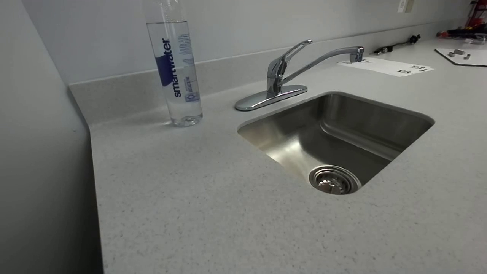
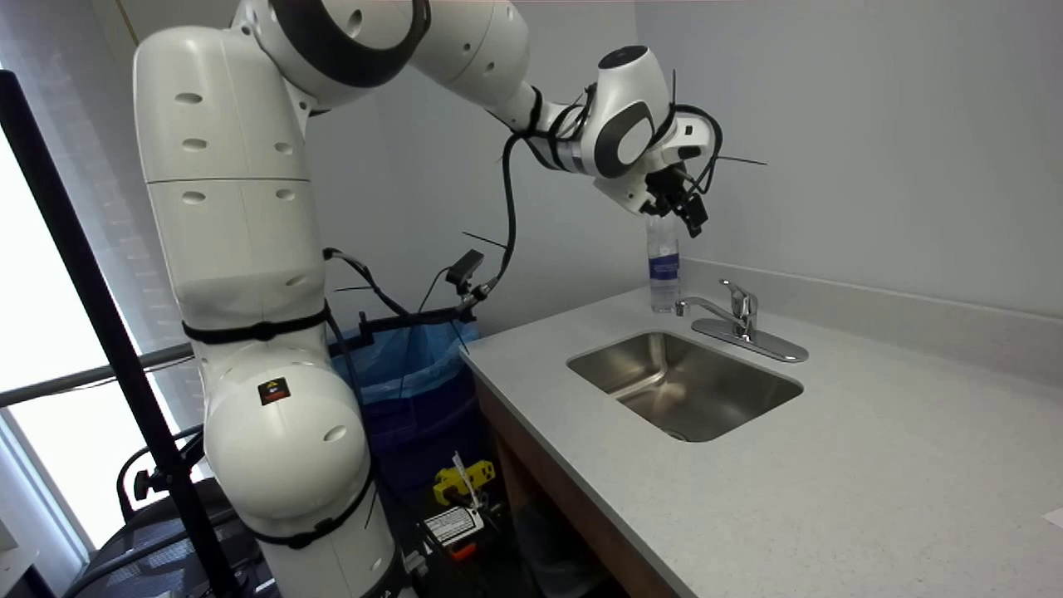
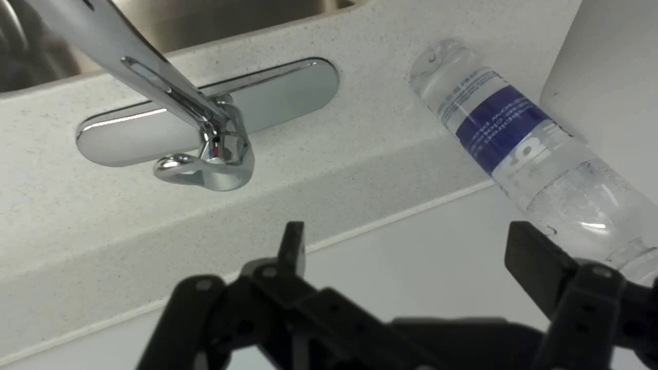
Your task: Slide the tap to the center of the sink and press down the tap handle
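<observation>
The chrome tap (image 1: 274, 86) stands behind the sink (image 1: 374, 120), by the wall; it also shows in an exterior view (image 2: 747, 320) and the wrist view (image 3: 288, 95). Its spout (image 1: 323, 58) reaches out on the sink side and crosses the sink's back edge in the wrist view. The tap handle (image 1: 283, 61) tilts upward above the body; in the wrist view the handle (image 3: 221, 180) points left. My gripper (image 2: 693, 218) hangs high near the bottle's top, apart from the tap. In the wrist view the gripper (image 3: 406, 231) is open with nothing between its fingers.
A clear water bottle (image 1: 179, 76) stands upright beside the tap; in the wrist view the bottle (image 3: 501, 128) lies close by my right finger; touching cannot be told. The backsplash (image 3: 360, 195) and wall run behind. Paper sheets (image 1: 395, 67) and a white board (image 1: 468, 59) lie farther along.
</observation>
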Action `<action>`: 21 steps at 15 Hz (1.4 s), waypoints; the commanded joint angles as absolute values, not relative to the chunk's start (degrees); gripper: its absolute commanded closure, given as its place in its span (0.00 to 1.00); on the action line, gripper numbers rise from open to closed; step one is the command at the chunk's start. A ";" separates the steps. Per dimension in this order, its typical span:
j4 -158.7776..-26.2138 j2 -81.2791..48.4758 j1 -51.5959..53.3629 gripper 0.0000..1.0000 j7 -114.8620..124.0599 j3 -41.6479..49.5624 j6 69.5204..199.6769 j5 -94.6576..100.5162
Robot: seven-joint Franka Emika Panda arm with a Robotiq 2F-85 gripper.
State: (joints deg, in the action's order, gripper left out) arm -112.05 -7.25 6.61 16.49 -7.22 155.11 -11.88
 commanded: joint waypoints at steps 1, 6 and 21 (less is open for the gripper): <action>-112.69 -3.33 6.09 0.00 14.63 -6.48 147.54 -12.24; -114.92 1.24 5.21 0.00 13.20 -5.04 141.06 -13.14; -119.68 5.93 4.82 0.00 13.46 -3.83 140.29 -13.67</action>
